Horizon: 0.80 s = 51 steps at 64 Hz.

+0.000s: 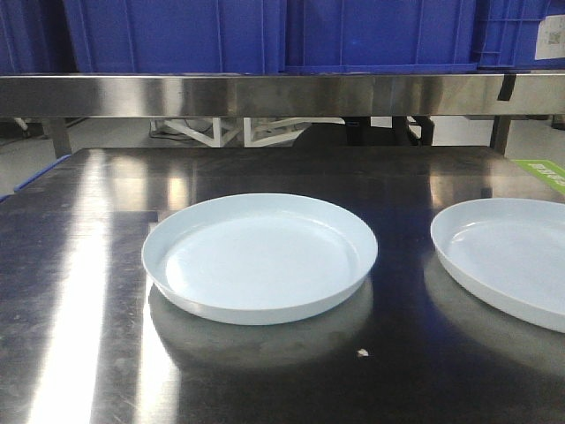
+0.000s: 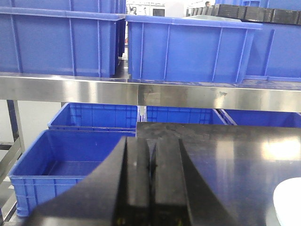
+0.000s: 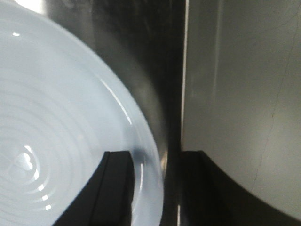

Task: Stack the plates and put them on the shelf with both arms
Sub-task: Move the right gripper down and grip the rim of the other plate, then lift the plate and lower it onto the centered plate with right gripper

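Two white plates lie apart on the dark steel tabletop [image 1: 79,265]: one plate [image 1: 260,256] in the middle, the other plate [image 1: 508,261] cut off by the right edge. Neither arm shows in the front view. In the right wrist view my right gripper [image 3: 155,188] is open and straddles the rim of a plate [image 3: 56,117], one finger over its inside and one outside it. My left gripper [image 2: 151,160] is shut on nothing, above the table's left edge, with a sliver of plate [image 2: 289,202] at the lower right. The shelf rail [image 1: 265,95] runs across the back.
Blue crates [image 1: 177,35] stand on the shelf above the rail [image 2: 141,92]. More blue crates [image 2: 61,165] sit low beside the table's left end. A pale floor [image 3: 244,94] lies beyond the table edge on the right.
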Each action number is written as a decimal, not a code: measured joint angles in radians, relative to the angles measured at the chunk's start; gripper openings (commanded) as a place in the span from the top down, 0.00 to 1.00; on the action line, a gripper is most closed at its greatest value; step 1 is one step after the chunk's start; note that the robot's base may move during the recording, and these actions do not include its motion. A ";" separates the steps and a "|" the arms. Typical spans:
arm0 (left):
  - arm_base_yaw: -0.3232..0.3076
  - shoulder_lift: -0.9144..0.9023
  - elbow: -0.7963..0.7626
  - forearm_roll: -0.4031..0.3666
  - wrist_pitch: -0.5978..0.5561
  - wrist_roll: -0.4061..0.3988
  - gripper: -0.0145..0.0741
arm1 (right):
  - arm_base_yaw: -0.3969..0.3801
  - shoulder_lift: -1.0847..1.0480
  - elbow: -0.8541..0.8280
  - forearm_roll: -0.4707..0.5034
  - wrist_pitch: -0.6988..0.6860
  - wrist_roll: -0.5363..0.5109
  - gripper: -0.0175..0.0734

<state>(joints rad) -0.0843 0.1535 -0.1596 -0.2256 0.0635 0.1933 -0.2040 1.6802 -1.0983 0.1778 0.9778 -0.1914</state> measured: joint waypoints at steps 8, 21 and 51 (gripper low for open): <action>0.000 0.000 0.000 0.000 0.000 0.000 0.75 | 0.000 0.004 0.000 0.000 0.000 0.000 0.48; 0.000 0.000 0.000 0.000 0.001 0.000 0.75 | 0.000 0.011 0.000 0.010 -0.002 0.000 0.52; 0.000 0.000 0.000 0.000 0.001 0.000 0.75 | -0.004 0.011 0.000 0.021 0.018 0.000 0.75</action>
<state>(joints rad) -0.0843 0.1535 -0.1596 -0.2256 0.0642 0.1933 -0.2076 1.6910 -1.0983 0.1989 0.9957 -0.1914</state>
